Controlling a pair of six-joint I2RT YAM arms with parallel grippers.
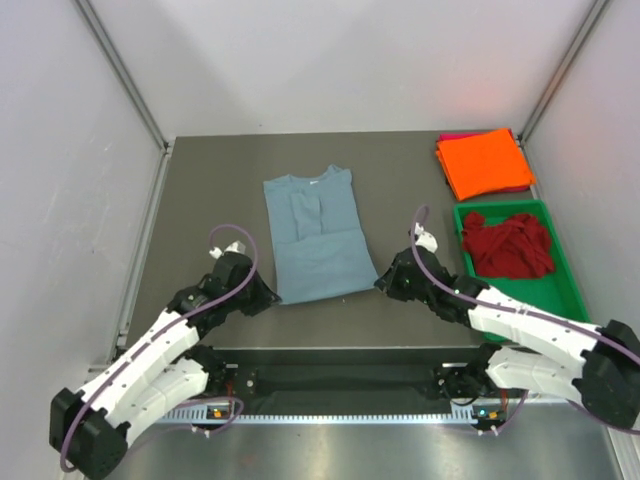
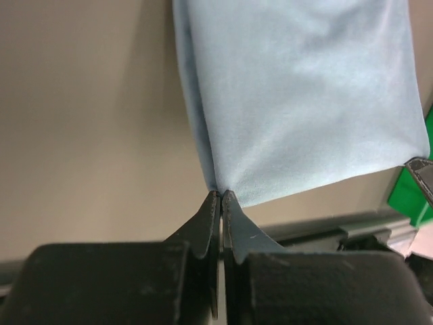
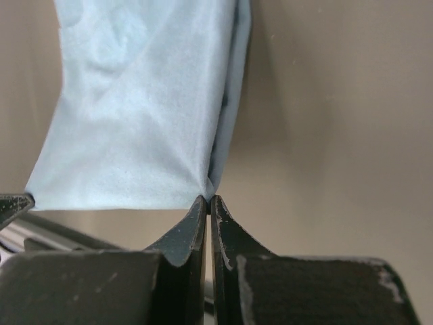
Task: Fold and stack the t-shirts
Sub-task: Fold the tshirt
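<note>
The blue-grey t-shirt (image 1: 315, 240) is in the middle of the table, its near end held up off it, sides folded in, collar at the far end. My left gripper (image 1: 272, 297) is shut on its near left corner (image 2: 218, 184). My right gripper (image 1: 380, 283) is shut on its near right corner (image 3: 210, 191). A folded orange t-shirt (image 1: 485, 162) lies at the far right on top of a magenta-pink one (image 1: 452, 136), of which only an edge shows. A crumpled dark red t-shirt (image 1: 508, 245) lies in the green tray (image 1: 545, 291).
The green tray stands at the right edge of the table, just near the folded stack. Metal rails run along the left side and the near edge (image 1: 350, 352). White walls close in the table on three sides.
</note>
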